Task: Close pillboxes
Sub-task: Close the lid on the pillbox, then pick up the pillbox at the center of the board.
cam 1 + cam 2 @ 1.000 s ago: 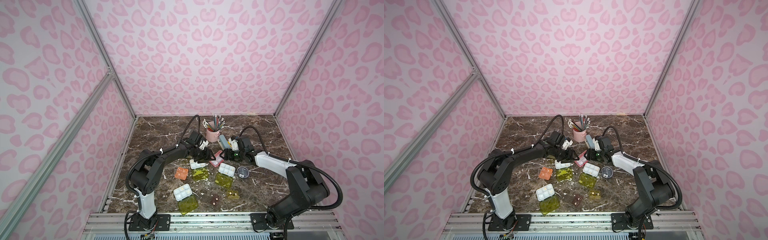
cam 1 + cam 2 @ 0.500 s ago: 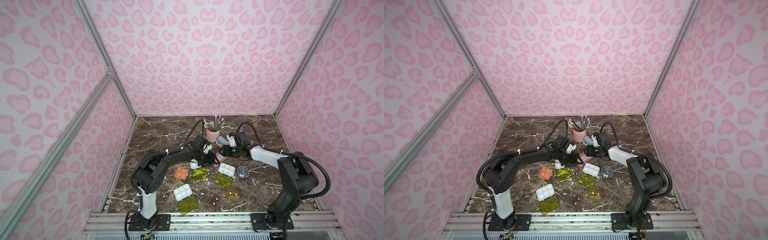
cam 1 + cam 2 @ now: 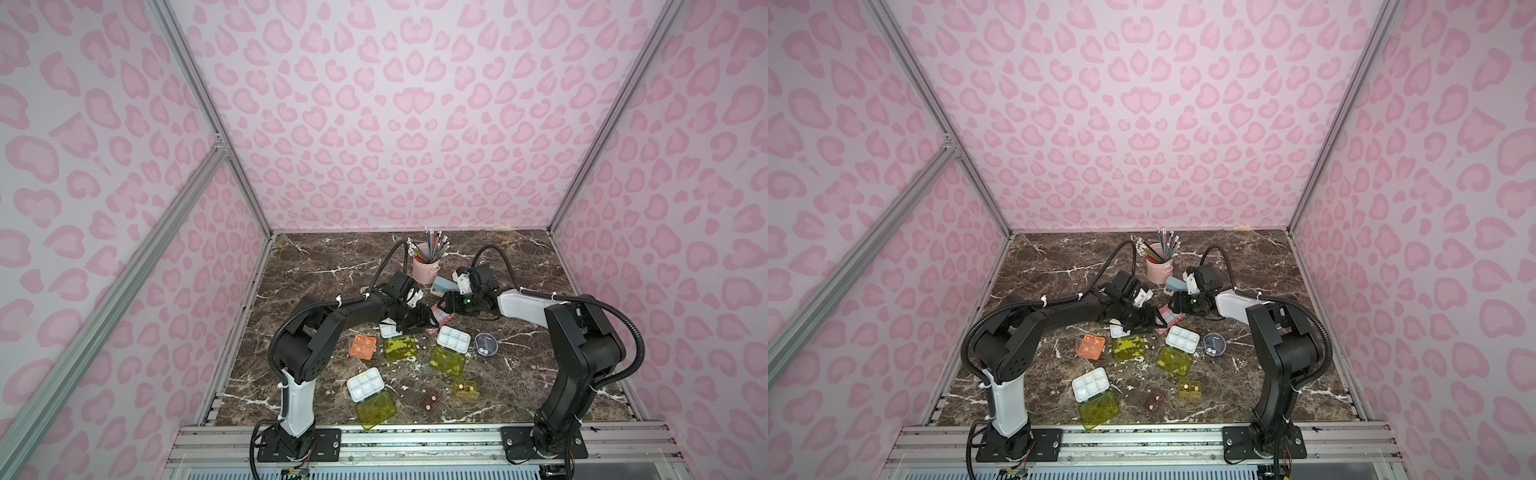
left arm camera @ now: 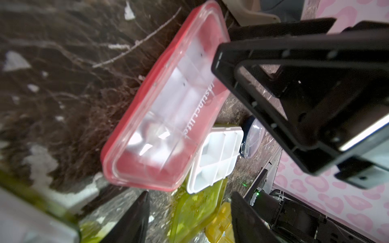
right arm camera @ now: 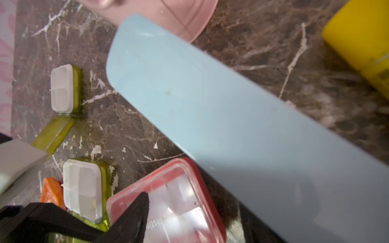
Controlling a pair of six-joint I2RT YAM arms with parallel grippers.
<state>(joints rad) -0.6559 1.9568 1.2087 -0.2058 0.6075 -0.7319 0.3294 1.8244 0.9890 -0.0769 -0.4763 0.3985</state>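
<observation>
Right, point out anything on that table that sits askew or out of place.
The pink pillbox lies crooked, one end overlapping the white tray of an open pillbox; whether it rests on it is unclear. A grey-blue stapler and yellow glue stick sit close by, though neither is a pillbox.

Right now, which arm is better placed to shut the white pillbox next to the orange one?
Left. The left gripper hangs open right by that white pillbox, whose yellow-green lid lies flat open. The right gripper sits farther off, at the pink pillbox.
</observation>
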